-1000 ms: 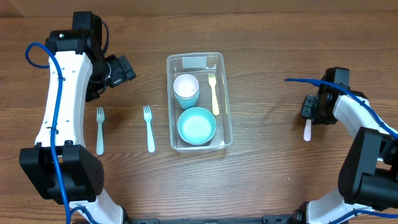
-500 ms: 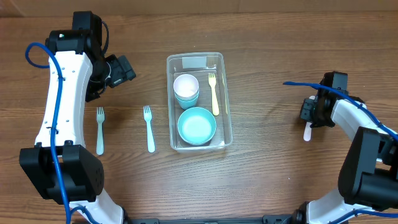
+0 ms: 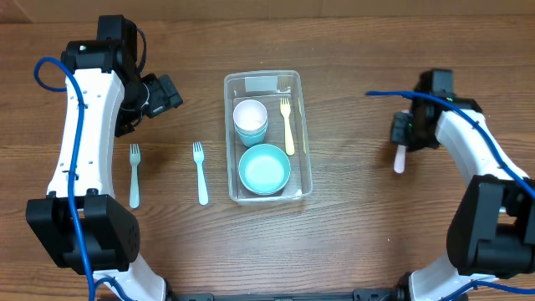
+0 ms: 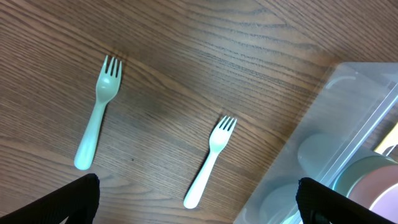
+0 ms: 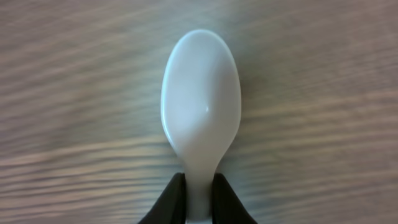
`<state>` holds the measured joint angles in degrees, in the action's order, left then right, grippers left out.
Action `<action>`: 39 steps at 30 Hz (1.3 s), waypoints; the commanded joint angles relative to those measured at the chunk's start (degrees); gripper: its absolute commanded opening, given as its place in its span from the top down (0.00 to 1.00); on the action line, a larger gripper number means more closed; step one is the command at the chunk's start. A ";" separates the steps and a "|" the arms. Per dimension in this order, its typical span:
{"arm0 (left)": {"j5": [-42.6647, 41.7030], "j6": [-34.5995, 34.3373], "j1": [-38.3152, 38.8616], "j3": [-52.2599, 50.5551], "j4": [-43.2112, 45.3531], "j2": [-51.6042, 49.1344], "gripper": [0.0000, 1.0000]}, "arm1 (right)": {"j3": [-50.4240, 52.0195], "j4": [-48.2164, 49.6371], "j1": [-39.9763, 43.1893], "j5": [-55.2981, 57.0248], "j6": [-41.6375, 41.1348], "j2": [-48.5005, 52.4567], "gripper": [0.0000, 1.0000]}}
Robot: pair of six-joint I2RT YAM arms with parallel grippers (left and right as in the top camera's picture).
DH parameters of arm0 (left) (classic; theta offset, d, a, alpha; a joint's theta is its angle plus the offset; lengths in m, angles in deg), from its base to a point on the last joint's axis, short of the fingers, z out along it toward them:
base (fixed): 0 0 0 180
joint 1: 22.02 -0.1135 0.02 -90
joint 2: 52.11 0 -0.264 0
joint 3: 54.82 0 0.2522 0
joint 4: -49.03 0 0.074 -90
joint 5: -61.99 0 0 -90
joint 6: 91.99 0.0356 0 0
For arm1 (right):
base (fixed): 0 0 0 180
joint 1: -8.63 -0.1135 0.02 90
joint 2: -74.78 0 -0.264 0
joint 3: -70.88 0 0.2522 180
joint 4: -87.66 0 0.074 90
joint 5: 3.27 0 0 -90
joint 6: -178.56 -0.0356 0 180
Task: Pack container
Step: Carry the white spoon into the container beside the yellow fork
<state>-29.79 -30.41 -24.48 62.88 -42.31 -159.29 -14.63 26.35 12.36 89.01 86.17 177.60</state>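
Spoon [image 5: 200, 118] firmly in right claw [image 5: 199, 184]

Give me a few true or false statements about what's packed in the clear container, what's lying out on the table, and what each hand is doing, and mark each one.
1. The right hand grips a white spoon by its handle. True.
2. The yellow fork lies on the table outside the container. False: it lies inside the container, next to the stacked cups.
3. Two pale forks lie on the table on the left arm's side of the container. True.
4. The left hand is shut on one of those forks. False: it is open and holds nothing.
5. The teal bowl sits on the bare table. False: it sits inside the container.
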 commanded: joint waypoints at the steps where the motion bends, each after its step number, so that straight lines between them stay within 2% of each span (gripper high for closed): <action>1: -0.61 0.11 0.24 -0.33 0.04 -0.39 0.00 | -5.68 -1.03 -4.98 -0.46 -0.74 0.00 0.88; 11: -0.61 0.11 0.24 -0.33 0.04 -0.39 0.00 | -17.09 -9.03 -15.26 -2.43 -2.67 -0.61 0.90; 20: -0.61 0.11 0.24 -0.35 0.04 -0.39 0.00 | -18.01 -7.45 -27.30 -2.38 -7.78 -2.40 0.90; 26: -0.61 0.11 0.24 -0.33 0.04 -0.39 0.00 | -17.94 -5.01 -30.40 -2.78 -11.21 -0.81 0.91; 35: -0.61 0.11 0.24 -0.33 0.04 -0.39 0.00 | -17.88 -3.23 -32.20 -3.93 -11.23 0.85 0.92; 39: -0.61 0.11 0.24 -0.35 0.04 -0.39 0.00 | -17.88 -3.26 -32.81 -4.24 -11.19 0.85 0.88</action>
<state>-29.79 -30.41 -24.48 62.88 -42.33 -159.29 -30.89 22.77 -19.77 85.32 75.28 178.24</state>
